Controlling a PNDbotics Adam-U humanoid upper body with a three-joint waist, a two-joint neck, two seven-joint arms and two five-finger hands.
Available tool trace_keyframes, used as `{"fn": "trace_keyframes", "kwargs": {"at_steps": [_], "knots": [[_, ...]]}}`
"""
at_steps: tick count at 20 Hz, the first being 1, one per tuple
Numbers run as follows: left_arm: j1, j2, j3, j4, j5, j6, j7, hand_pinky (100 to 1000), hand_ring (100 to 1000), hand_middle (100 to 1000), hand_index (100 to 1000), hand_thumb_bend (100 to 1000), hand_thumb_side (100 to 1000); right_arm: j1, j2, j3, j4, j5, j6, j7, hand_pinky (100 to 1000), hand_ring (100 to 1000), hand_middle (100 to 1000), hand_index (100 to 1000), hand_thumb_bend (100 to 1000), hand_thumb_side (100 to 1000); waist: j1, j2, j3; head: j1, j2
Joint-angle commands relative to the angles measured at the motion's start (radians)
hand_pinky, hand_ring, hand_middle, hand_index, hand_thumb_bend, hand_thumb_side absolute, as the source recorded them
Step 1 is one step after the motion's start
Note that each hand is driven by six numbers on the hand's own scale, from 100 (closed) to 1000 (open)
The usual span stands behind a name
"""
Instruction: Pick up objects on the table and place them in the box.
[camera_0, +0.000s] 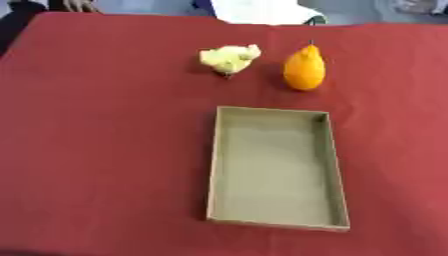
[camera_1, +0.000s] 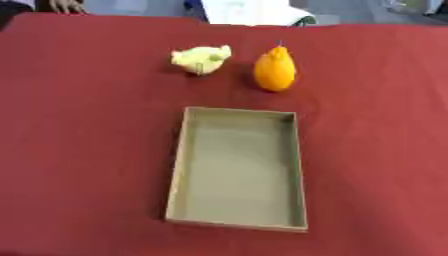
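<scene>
Lying empty at the frame's centre, the box (camera_0: 276, 170) waits below the pale yellow lump (camera_0: 230, 58) and orange fruit (camera_0: 304, 68) on the red desk (camera_0: 105, 140), apparently within easy reach, though no hand shows, so their fingers cannot be judged.

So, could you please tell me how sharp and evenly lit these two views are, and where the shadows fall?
Left eye view: soft all over, so the pale yellow object stays a lumpy blur; light even, no glare on the red cloth. Right eye view: equally soft; the orange fruit casts a faint shadow to its left, and the box is shaded along its inner right wall. Neither hand shows.
</scene>
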Motion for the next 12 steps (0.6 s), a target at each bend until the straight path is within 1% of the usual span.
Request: {"fn": "trace_keyframes", "kwargs": {"at_steps": [1,7,12], "knots": [[0.0,0.015,0.013,-0.018,-0.004,0.001,0.005,766,787,524,810,443,594,-0.01,-0.02,-0.006,-0.017,0.005,0.0,0.005,790,791,815,890,159,975,0.003,-0.015,0.001,-0.011,0.008],[0.014,0.01,0.019,-0.018,-0.003,0.003,0.012,765,787,523,810,442,594,-0.023,-0.017,0.006,-0.017,-0.001,-0.002,0.019,789,791,816,890,158,977,0.006,-0.016,0.011,-0.033,0.006],[0.009,0.014,0.014,-0.018,-0.002,0.002,0.009,764,787,523,811,442,595,-0.031,-0.014,0.008,-0.017,-0.007,-0.004,0.027,789,791,813,890,160,977,0.006,-0.015,0.003,-0.064,0.0]]}}
